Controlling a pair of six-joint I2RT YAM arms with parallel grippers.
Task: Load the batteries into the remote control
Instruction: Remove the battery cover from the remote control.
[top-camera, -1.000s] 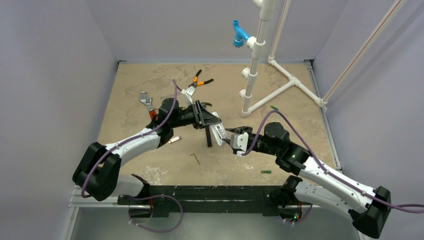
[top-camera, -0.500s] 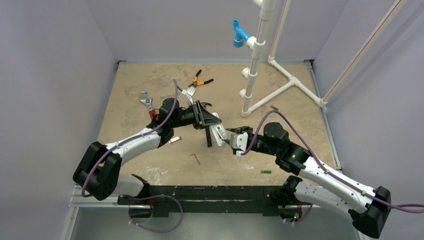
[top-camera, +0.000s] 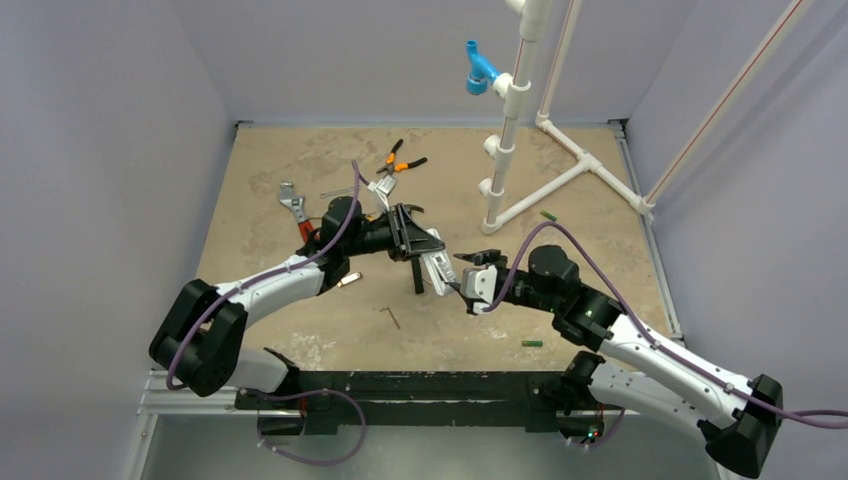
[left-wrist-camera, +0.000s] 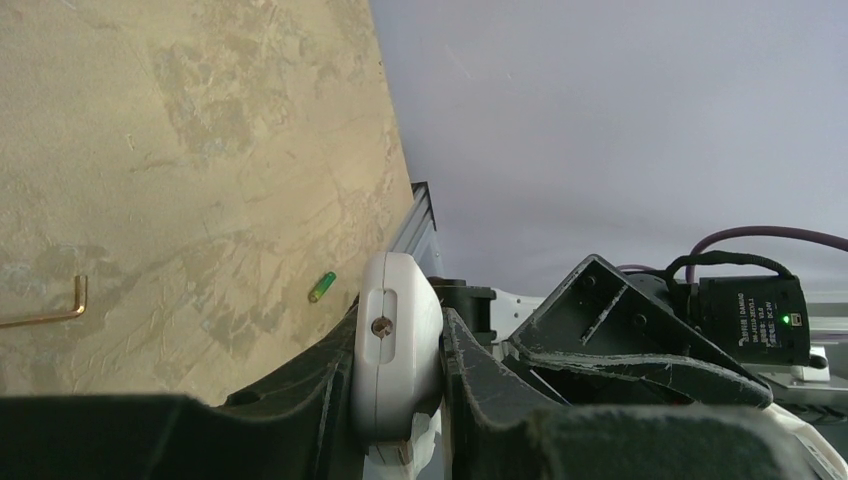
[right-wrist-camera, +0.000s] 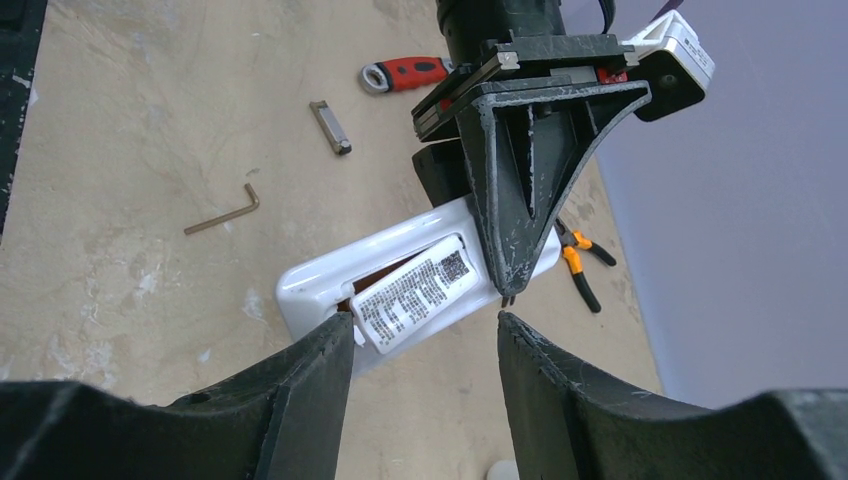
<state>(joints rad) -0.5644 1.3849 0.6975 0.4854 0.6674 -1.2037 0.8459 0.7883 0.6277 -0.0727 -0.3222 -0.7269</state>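
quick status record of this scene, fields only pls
left gripper: shut on the remote control
right gripper: open, at the remote control's back
back cover: looks ajar
batteries: two lying apart on the table
hex key: on the table, untouched

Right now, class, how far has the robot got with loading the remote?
Done: the left gripper is shut on the remote control, held off the table. In hand: the open right gripper sits at the labelled battery cover, which looks ajar. To do: both batteries lie on the table, one near the front edge, the other by the pipe frame.
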